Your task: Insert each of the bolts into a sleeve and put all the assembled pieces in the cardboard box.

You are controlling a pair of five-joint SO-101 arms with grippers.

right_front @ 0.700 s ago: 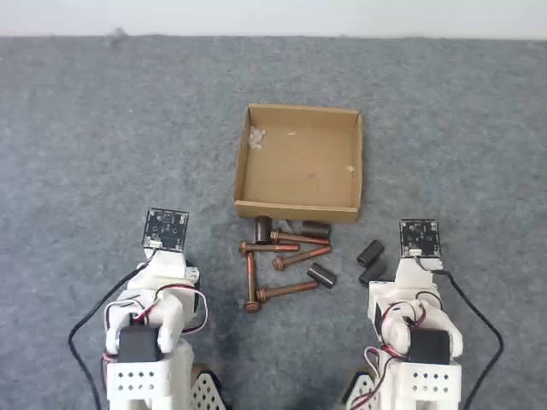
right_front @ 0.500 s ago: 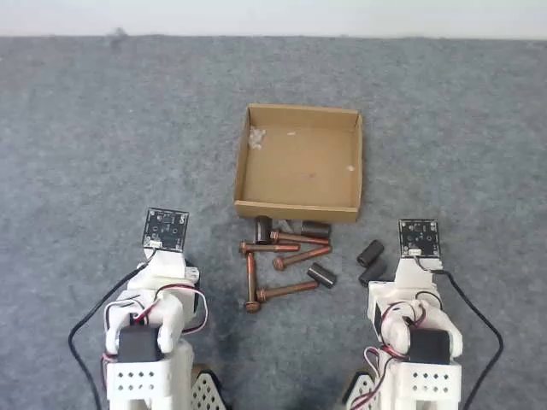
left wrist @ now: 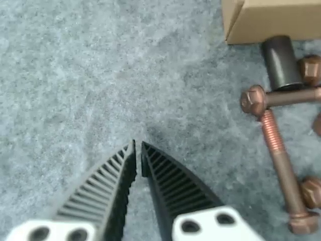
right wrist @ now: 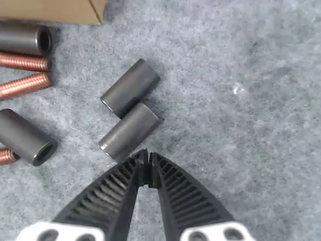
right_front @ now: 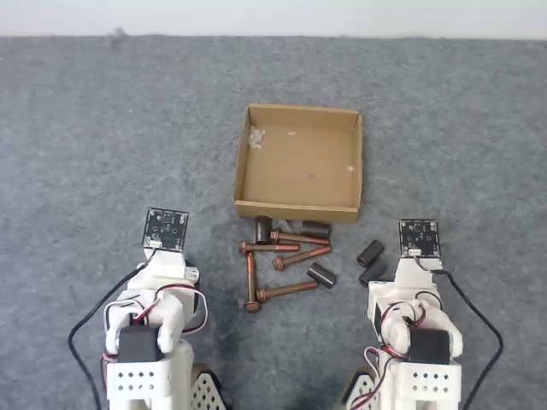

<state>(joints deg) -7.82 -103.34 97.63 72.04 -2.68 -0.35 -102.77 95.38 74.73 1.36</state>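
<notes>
- Right wrist view: right pincer [right wrist: 148, 156], clenched and empty, sits just beside two touching sleeves [right wrist: 129, 131]; grabbing one could roll the other
- Left pincer [left wrist: 138, 148] clenched, empty; bolts [left wrist: 275, 150] overlap near the cardboard box [left wrist: 281, 20], so one may drag others

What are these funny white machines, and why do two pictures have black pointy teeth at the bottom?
They are two small robot arms sitting side by side at a grey, carpet-like table. One picture looks down on everything from above. The other two come from little cameras on each arm's wrist, so the black toothed things are the arms' pinchers: the left gripper and the right gripper. Both are shut and hold nothing. Between the arms lie copper-coloured bolts and dark sleeves, which are short tubes. Beyond them sits an open cardboard box, with none of those pieces in it yet.
</notes>
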